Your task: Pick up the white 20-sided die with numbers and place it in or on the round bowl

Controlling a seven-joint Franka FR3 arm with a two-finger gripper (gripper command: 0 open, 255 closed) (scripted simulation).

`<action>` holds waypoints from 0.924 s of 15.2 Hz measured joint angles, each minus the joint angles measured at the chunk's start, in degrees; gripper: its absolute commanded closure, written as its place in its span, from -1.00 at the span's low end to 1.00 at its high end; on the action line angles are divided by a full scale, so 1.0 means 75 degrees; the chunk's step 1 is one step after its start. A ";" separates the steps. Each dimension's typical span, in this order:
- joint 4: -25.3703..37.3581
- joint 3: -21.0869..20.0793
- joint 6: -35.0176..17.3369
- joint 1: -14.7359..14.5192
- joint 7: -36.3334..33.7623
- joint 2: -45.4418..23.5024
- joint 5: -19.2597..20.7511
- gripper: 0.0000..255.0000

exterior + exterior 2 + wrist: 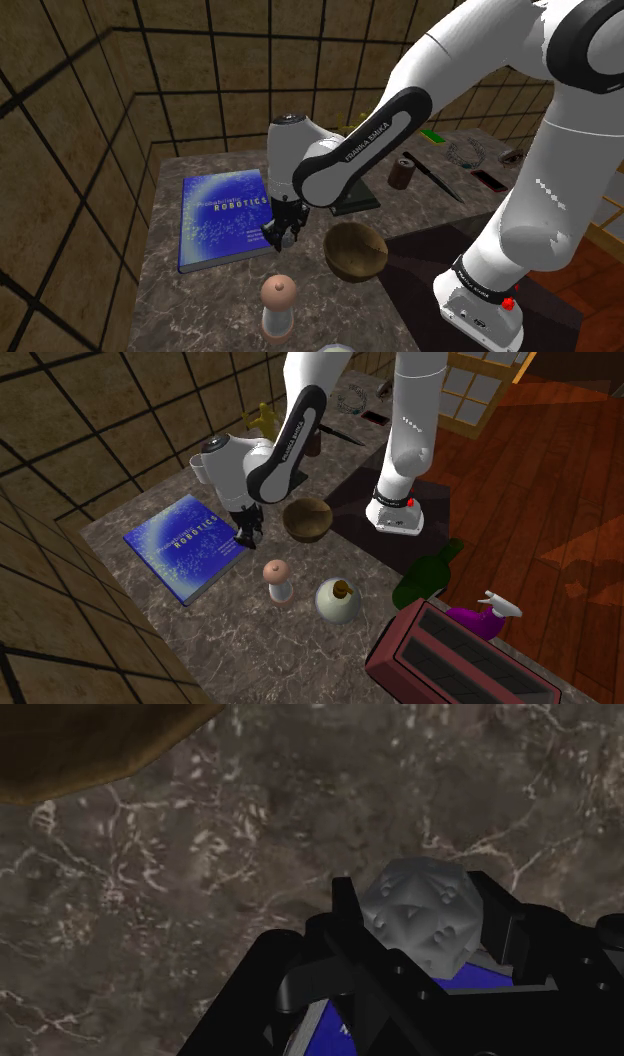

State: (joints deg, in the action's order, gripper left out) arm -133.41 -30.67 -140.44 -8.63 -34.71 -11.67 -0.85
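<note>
While the jaws hang over the marble counter [200,904], the grey die [420,916] sits clasped between them.

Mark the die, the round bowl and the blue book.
die [420,916]: wrist view, middle of its numbered faces.
round bowl [355,246]: shoulder view, its inner wall.
blue book [222,222]: shoulder view, middle of its cover.

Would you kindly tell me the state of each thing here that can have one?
gripper, shut on the grey die.
grey die, clasped between the jaws.
bowl, upright and empty.
book, closed, lying flat.
</note>
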 measured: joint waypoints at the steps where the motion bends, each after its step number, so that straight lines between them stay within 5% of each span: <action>1: 0.0028 -0.0021 0.0108 0.0026 0.0047 0.0090 -0.0063 1.00; 14: 0.0350 -0.0174 0.1415 0.0185 0.0454 0.1203 -0.0767 1.00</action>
State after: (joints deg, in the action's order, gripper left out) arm -130.78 -31.98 -129.83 -7.24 -31.30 -2.65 -6.60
